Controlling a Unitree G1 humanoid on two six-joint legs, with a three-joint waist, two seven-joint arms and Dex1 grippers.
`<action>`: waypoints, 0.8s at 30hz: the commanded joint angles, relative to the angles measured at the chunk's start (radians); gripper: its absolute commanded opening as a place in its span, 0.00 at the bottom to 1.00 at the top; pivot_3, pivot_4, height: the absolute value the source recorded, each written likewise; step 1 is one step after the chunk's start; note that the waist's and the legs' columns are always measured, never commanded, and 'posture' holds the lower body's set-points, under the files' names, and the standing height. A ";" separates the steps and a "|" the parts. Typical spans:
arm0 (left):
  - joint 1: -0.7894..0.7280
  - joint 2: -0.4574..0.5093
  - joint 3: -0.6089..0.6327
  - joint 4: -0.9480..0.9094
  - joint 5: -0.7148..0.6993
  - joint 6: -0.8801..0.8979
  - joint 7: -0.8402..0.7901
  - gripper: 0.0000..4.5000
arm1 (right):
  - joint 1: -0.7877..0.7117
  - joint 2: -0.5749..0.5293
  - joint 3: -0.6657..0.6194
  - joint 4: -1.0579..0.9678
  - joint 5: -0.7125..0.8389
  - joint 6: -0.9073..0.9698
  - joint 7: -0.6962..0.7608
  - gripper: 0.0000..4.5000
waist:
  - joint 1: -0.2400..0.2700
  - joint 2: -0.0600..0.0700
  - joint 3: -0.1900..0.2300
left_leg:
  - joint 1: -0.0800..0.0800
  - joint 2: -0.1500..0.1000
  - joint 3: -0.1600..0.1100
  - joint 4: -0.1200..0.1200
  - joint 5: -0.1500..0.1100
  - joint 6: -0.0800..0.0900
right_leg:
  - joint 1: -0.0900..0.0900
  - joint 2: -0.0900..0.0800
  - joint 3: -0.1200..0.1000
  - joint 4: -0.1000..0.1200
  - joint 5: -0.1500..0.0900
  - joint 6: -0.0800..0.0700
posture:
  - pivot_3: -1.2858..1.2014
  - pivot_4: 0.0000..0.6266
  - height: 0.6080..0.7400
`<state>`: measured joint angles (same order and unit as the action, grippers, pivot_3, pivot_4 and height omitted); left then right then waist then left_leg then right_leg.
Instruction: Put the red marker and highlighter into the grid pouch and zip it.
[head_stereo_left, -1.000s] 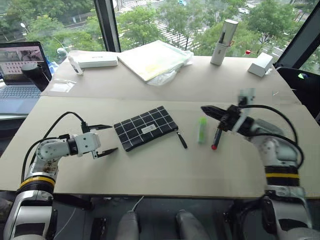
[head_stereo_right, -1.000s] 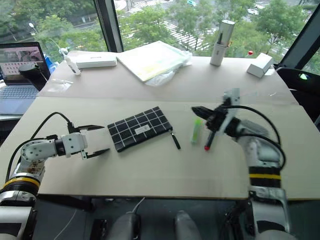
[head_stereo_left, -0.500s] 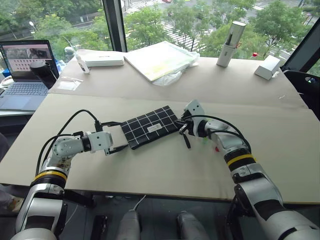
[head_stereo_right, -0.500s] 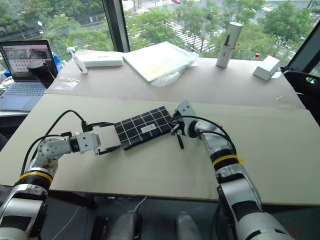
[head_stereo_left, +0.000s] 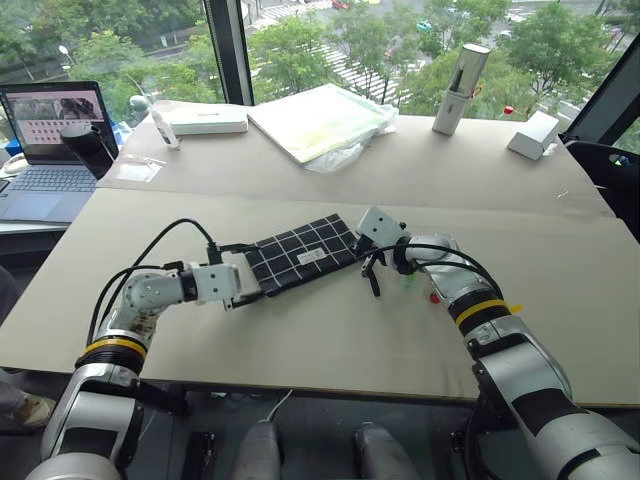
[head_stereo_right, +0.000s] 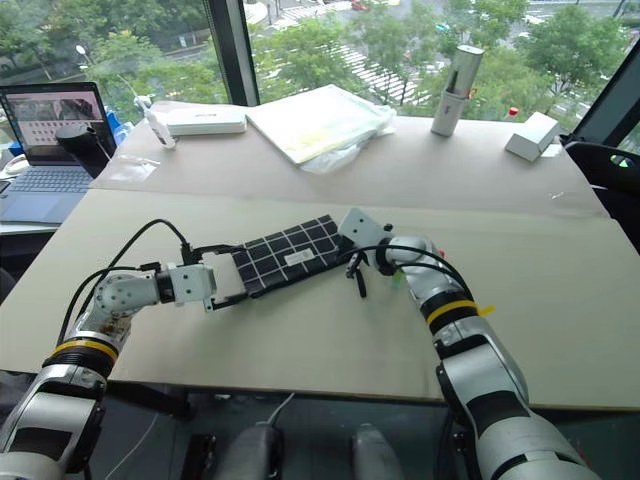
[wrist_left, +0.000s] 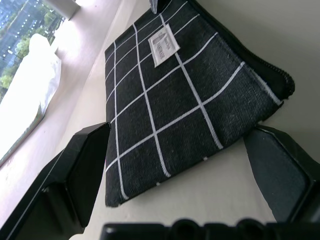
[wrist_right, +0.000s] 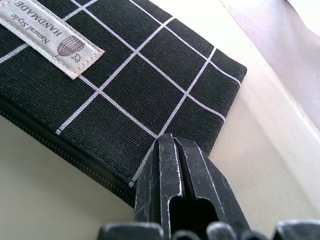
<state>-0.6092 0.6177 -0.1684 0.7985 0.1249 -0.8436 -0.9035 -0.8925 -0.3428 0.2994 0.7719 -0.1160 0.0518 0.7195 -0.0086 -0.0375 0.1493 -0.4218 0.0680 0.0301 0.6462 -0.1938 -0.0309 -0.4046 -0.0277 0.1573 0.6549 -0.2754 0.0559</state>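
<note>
The grid pouch (head_stereo_left: 300, 255) lies flat at the table's middle, white label up. My left gripper (head_stereo_left: 250, 275) is open, and its two fingers (wrist_left: 80, 170) straddle the pouch's (wrist_left: 170, 100) left end. At the pouch's (wrist_right: 125, 75) right end my right gripper (head_stereo_left: 365, 262) is shut, its tips resting on the corner by the zipper edge. The black zipper pull strap (head_stereo_left: 372, 279) lies loose on the table just in front of it. Under my right forearm, a bit of the green highlighter (head_stereo_left: 408, 281) and the red marker's cap (head_stereo_left: 434, 297) peek out.
At the far left stand a laptop (head_stereo_left: 45, 140) and a black cup (head_stereo_left: 80, 146). Along the back are a white box (head_stereo_left: 210, 118), a plastic-wrapped booklet (head_stereo_left: 320, 120), a tall cylinder (head_stereo_left: 458, 75) and a small white box (head_stereo_left: 533, 135).
My right gripper came down and left from above the marker and highlighter to the pouch's right end. My left gripper slid right until it straddled the pouch's left end. The camera shifted too.
</note>
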 joint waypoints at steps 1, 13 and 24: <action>0.005 -0.034 -0.072 0.002 0.073 -0.008 0.012 1.00 | -0.014 0.001 -0.019 0.016 -0.009 0.004 0.003 0.02 | 0.000 0.001 0.000 | 0.000 0.000 0.000 0.000 0.000 0.000 | 0.000 0.000 0.000 0.000 0.000 0.000 | 0.52 0.24 0.97; -0.100 -0.078 -0.129 0.087 0.177 0.026 0.141 0.94 | -0.007 0.003 -0.033 0.007 -0.004 0.017 -0.006 0.01 | 0.003 0.001 -0.001 | 0.001 0.000 0.000 0.001 0.001 0.000 | 0.000 0.000 0.000 0.001 0.000 0.000 | 0.52 0.24 0.97; -0.080 -0.075 -0.146 0.028 0.097 0.071 0.010 0.11 | -0.002 0.001 -0.054 0.012 -0.005 0.021 -0.012 0.00 | -0.005 0.001 -0.001 | 0.000 0.000 0.000 0.000 0.001 0.000 | 0.000 0.000 0.000 0.001 0.000 0.000 | 0.52 0.24 0.97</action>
<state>-0.7152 0.5460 -0.2874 0.8334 0.2270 -0.7935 -0.8485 -0.8938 -0.3347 0.2638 0.7801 -0.1163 0.0646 0.7144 -0.0140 -0.0367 0.1487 -0.4215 0.0680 0.0298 0.6462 -0.1926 -0.0308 -0.4049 -0.0274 0.1573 0.6560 -0.2756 0.0557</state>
